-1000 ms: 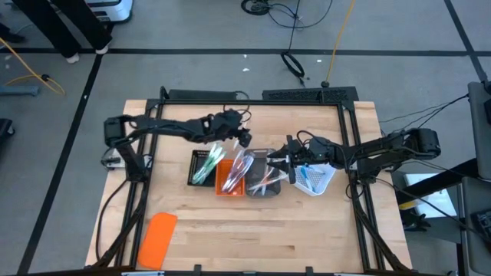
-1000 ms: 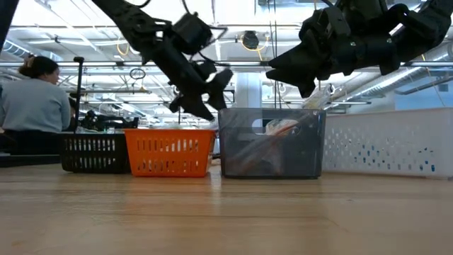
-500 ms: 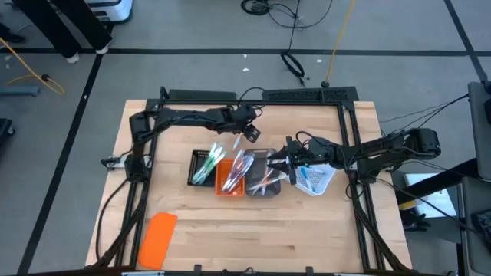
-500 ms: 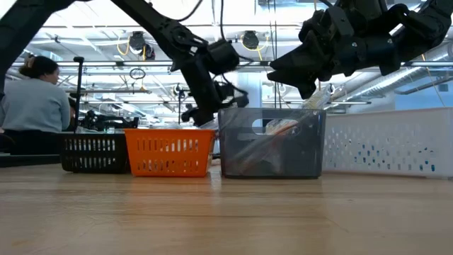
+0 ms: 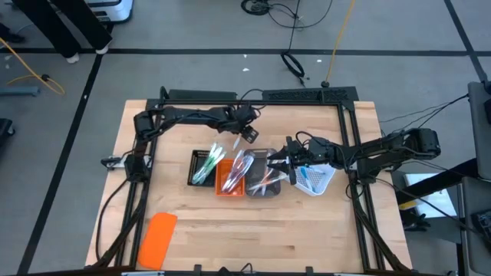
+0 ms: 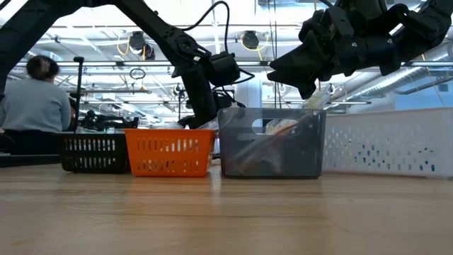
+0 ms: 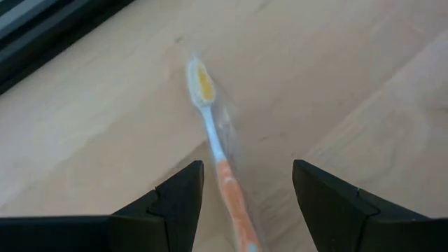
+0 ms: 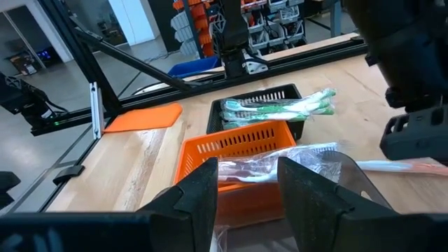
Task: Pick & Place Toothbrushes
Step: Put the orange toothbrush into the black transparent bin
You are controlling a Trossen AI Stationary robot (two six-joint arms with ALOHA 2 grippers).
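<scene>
Right now we see the left gripper (image 7: 241,203), fingers spread around a wrapped orange toothbrush (image 7: 222,168) lying on the tabletop (image 5: 307,230); a skewed close could flick it away, while the right gripper (image 5: 285,162) waits, fingers apart, over the grey tray (image 5: 265,184).

Legible text, labels, brands, numbers, signs: none I can read from my station. Nothing printed shows on the trays, the toothbrushes, the arms, the surface, or the room behind.
</scene>
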